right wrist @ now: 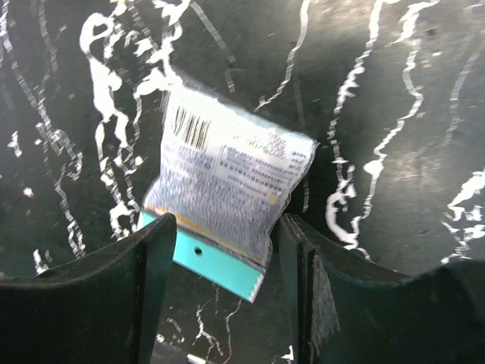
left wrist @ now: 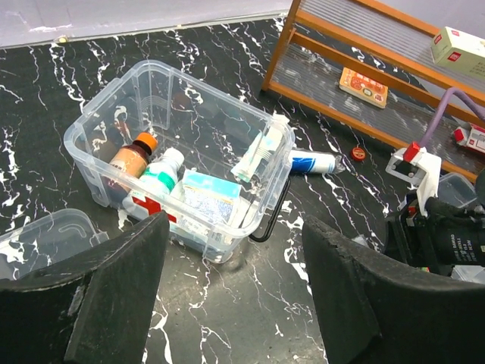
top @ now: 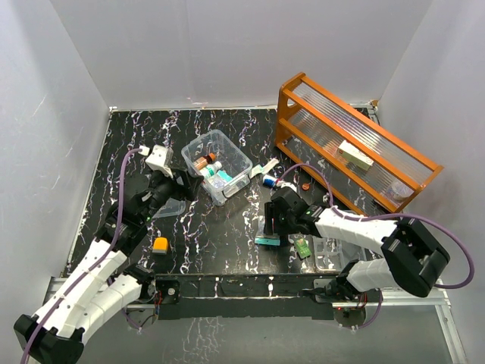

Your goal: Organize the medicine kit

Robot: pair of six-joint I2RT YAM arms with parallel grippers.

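Left claw: mine; black matte fingers spread wide, gripping nothing, poised just before the medicine kit, a stance that looks straight into it.
Compartment tray: clear moulded plastic, flat on the worktop, at the front right.
Medicine kit: clear rigid box, mid-worktop, uncovered for loading. It holds an amber bottle with an orange cap, a white bottle, a carton and a tube leaning on the wall.
Sachet: glossy crinkled film, barcode, teal header strip; lies flat.
Right claw: jaws apart astride the sachet's lower end, lined up to pinch it, I judge; no firm grip shows.
Rack: orange wood, ribbed clear shelves.
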